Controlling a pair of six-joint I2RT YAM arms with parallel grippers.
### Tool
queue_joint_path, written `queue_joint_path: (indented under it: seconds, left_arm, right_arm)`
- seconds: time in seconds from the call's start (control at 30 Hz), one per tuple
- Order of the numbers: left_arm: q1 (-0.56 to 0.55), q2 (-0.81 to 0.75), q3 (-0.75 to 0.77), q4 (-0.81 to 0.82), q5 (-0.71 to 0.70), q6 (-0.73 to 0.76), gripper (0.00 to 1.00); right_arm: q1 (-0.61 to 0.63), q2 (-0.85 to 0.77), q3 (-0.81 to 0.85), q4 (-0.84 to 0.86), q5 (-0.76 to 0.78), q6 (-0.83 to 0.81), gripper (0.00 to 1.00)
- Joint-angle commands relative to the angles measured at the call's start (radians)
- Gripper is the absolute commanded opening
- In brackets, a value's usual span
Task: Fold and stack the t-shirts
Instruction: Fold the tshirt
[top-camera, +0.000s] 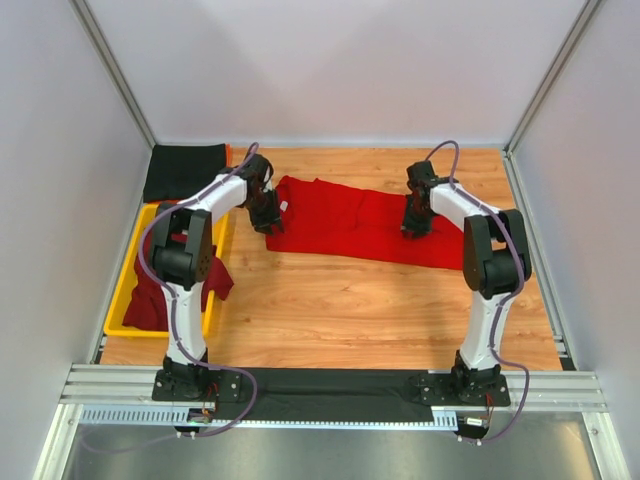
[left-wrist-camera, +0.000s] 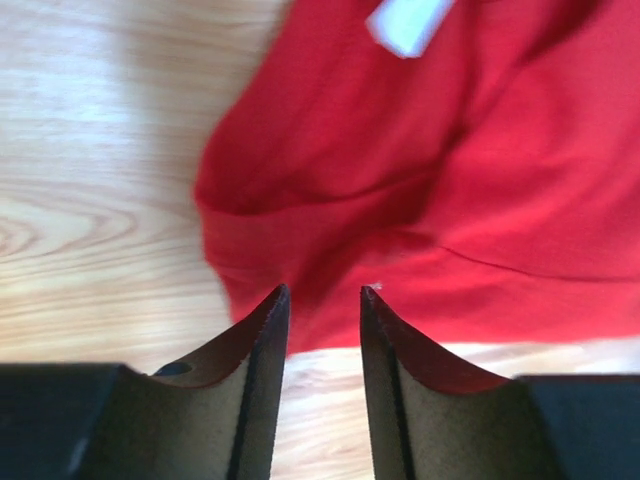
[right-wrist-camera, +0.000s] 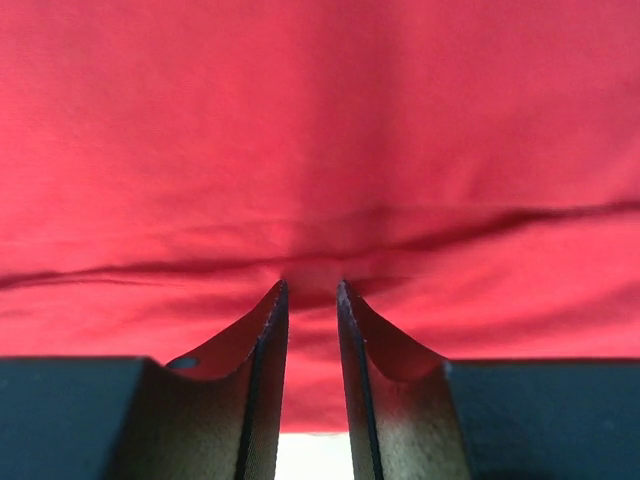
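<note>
A bright red t-shirt (top-camera: 360, 220) lies spread flat across the back of the wooden table. Its white neck label (left-wrist-camera: 408, 22) sits near its left end. My left gripper (top-camera: 266, 218) hangs at that left end with its jaws open. Its tips (left-wrist-camera: 323, 290) hover over the red hem, and bare wood shows between the fingers. My right gripper (top-camera: 413, 228) stands over the shirt's right half. Its jaws (right-wrist-camera: 311, 285) stand narrowly open, tips down on the red cloth (right-wrist-camera: 320, 120), where creases run together. A dark maroon t-shirt (top-camera: 150, 295) is bunched at the left. A black t-shirt (top-camera: 185, 170) lies folded at the back left.
A yellow plastic tray (top-camera: 125, 290) holding the maroon cloth stands along the left side, under my left arm. Grey walls close in the table on three sides. A black mat (top-camera: 330, 392) runs between the arm bases at the near edge.
</note>
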Motion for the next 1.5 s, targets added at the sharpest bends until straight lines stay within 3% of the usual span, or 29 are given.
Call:
queue_joint_path:
  seconds: [0.0,0.07,0.23,0.6,0.77,1.0,1.17,1.33,1.47]
  left_arm:
    - [-0.004,0.036,0.047,-0.081,-0.107,0.01,0.41]
    - [-0.004,0.048,0.062,-0.109,-0.185,-0.011,0.39]
    - [-0.002,0.056,0.073,-0.143,-0.208,-0.053,0.4]
    - [-0.007,-0.079,0.14,-0.187,-0.103,-0.034,0.44]
    - [-0.04,-0.179,-0.005,-0.085,0.028,-0.008,0.43]
    - [-0.057,-0.141,-0.168,0.017,0.052,-0.019,0.31]
    - [-0.057,-0.09,-0.167,-0.023,-0.088,-0.01,0.29]
    - [-0.051,-0.047,-0.024,-0.164,-0.311,0.019,0.29]
    - [-0.051,-0.049,0.004,-0.207,-0.365,0.005,0.29]
  right_arm:
    - [-0.02,-0.067,-0.082,0.017,0.047,0.037,0.27]
    - [-0.029,-0.093,-0.124,0.02,0.082,0.046,0.27]
    - [-0.046,-0.139,-0.219,0.067,0.083,0.054,0.27]
    - [-0.046,-0.227,-0.181,0.026,0.037,0.072,0.27]
    - [-0.046,-0.254,-0.196,0.038,0.003,0.088,0.27]
    - [-0.046,-0.258,-0.233,0.046,0.033,0.086,0.24]
    - [-0.051,-0.247,-0.262,0.055,0.075,0.082,0.24]
    - [-0.067,-0.254,-0.299,0.069,0.104,0.076,0.23]
    - [-0.09,-0.271,-0.328,0.08,0.106,0.071,0.24]
